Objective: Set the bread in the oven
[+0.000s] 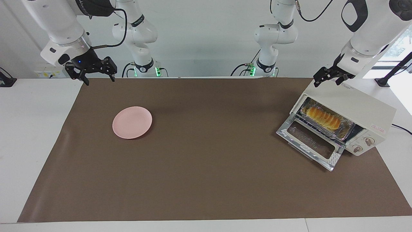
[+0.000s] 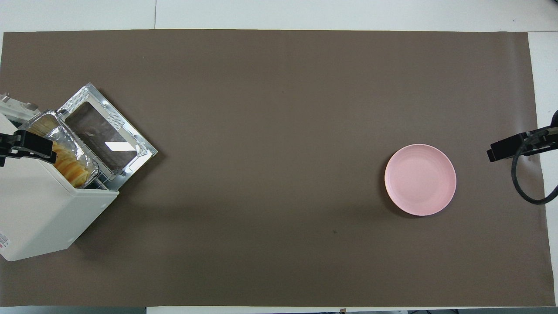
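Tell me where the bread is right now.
The bread lies in the foil tray on the rack inside the oven, whose door hangs open, at the left arm's end of the table; the pink plate holds nothing.

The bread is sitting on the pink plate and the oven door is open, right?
Not quite. The oven door is open, but the bread isn't on the pink plate; that plate has nothing on it. The bread lies in the foil tray on the oven's rack. The facing view shows this best.
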`<state>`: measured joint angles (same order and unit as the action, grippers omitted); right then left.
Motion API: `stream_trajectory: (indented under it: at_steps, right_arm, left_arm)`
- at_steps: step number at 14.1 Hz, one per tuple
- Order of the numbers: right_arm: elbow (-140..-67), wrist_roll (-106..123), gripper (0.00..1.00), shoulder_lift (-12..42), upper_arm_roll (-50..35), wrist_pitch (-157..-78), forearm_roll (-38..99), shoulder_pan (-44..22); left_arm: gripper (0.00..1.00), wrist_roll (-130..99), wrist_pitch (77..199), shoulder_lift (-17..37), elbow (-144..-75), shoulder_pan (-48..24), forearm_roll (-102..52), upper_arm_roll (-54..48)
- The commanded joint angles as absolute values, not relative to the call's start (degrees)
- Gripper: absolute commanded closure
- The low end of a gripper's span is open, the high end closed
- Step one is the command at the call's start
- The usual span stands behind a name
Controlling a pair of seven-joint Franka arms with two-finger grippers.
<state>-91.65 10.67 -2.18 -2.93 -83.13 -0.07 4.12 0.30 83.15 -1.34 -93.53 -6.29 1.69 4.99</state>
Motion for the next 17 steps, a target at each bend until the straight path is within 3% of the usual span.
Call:
stream_trajectory:
  at_steps: [1, 17]
  right_arm:
    - [-91.93, 11.87, 0.00, -2.29, -3.43, -82.62, 0.62, 5.01]
    - [-91.93, 11.87, 0.00, -2.29, -3.34, -82.62, 0.62, 5.01]
  left_arm:
    - [0.00, 1.32, 84.98, -2.46, -95.01, -6.15, 1.05, 4.83]
    - [0.00, 1.76, 88.77, -1.32, -93.52, -9.32, 1.05, 4.39]
